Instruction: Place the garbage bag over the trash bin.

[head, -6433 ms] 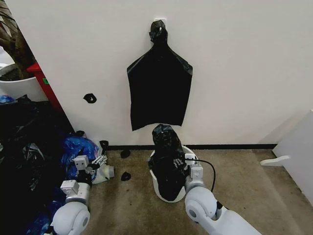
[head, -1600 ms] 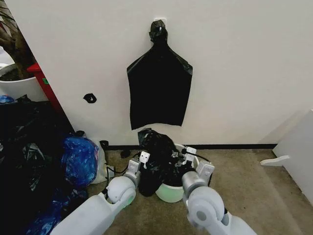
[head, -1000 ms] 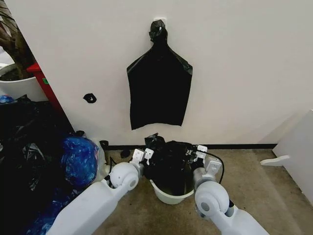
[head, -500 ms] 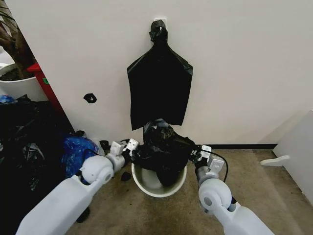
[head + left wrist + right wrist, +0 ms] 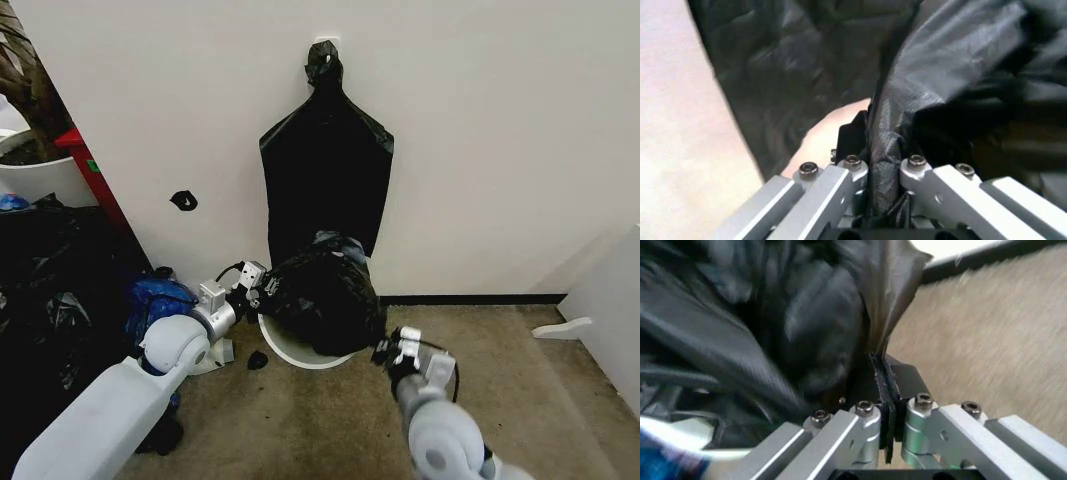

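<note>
head view: the garbage bag [image 5: 320, 292] bulges over the trash bin [image 5: 290, 350] on the floor by the wall. left gripper [image 5: 252, 287] and right gripper [image 5: 385, 347] each pinch its film at opposite sides.

- I count two grippers: left gripper [image 5: 252, 289], right gripper [image 5: 385, 350].
- One white bin [image 5: 290, 350], centre, near the wall.
- Three black bags: garbage bag [image 5: 318, 292] over the bin, flat bag [image 5: 325, 175] on the far wall, large bag at the left.
- One blue bag [image 5: 155, 298], left.
</note>
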`<state>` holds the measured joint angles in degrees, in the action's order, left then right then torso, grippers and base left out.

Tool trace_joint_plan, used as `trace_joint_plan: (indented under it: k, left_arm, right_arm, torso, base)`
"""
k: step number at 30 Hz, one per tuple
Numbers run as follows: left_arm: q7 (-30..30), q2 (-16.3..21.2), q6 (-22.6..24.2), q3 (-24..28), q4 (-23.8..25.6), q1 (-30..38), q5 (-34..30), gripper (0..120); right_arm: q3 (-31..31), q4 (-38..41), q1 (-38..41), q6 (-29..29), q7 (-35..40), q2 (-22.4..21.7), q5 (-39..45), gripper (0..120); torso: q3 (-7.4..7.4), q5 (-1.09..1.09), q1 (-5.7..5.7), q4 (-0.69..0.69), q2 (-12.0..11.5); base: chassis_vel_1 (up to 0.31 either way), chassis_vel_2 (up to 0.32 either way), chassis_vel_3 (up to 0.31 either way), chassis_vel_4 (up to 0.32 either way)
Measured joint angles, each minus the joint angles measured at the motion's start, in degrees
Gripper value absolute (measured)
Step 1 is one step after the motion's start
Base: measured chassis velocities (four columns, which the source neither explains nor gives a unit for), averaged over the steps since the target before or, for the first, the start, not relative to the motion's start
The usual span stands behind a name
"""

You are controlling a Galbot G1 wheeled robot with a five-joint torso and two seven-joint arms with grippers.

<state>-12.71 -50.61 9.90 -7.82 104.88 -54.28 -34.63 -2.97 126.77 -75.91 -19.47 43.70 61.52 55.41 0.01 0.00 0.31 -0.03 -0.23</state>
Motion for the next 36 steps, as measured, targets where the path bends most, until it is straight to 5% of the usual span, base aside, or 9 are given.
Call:
trace_joint_plan:
  k: [9,16,20,21,26,31,36]
  left_arm:
    - [1.8,0.0,-1.4,-0.8,-1.2,0.3,-7.0,2]
    - [5.5,-1.2,-1.0,-0.7,-3.7,1.3,-8.1,2]
    - [6.9,-2.2,-0.7,-0.2,-4.8,1.8,-8.2,2]
    - [6.9,-2.2,-0.7,-0.2,-4.8,1.8,-8.2,2]
    - [7.7,-3.0,-0.3,0.2,-4.9,1.7,-7.9,2]
    - [8.1,-3.2,-0.6,-0.3,-4.3,0.1,-6.6,2]
    - [7.9,-3.1,-1.2,-0.3,-3.0,-1.2,-5.0,2]
  right_arm:
    - [-1.4,0.8,-2.4,-1.4,-1.9,1.1,1.1,0]
    - [-6.3,2.6,-5.7,-0.3,-4.3,-0.2,-9.5,3]
    - [-9.9,-2.3,-8.4,10.4,-12.4,-2.6,-31.4,22]
    - [-9.9,-2.3,-8.4,10.4,-12.4,-2.6,-31.4,22]
    - [-7.8,-10.8,-9.8,31.7,-24.6,-5.6,-54.8,40]
    - [-6.0,-10.8,-9.0,41.7,-31.8,-6.5,-59.3,61]
    - [-5.4,-7.3,-7.4,38.5,-30.5,-6.6,-54.0,77]
  torso:
    - [0.0,0.01,0.0,0.02,0.0]
    - [0.01,0.01,0.0,0.02,0.0]
    - [0.0,0.0,0.0,-0.02,0.0]
    - [0.0,0.0,0.0,-0.02,0.0]
    - [0.0,-0.01,0.01,-0.01,0.0]
    - [0.01,0.0,0.01,0.03,0.0]
    - [0.0,0.01,0.01,0.0,0.0]
  base:
    - [0.0,0.0,0.0,0.0]
    - [0.0,0.0,0.0,0.0]
    - [0.0,0.0,0.0,0.0]
    - [0.0,0.0,0.0,0.0]
    - [0.0,0.0,0.0,0.0]
    - [0.0,0.0,0.0,0.0]
    - [0.0,0.0,0.0,0.0]
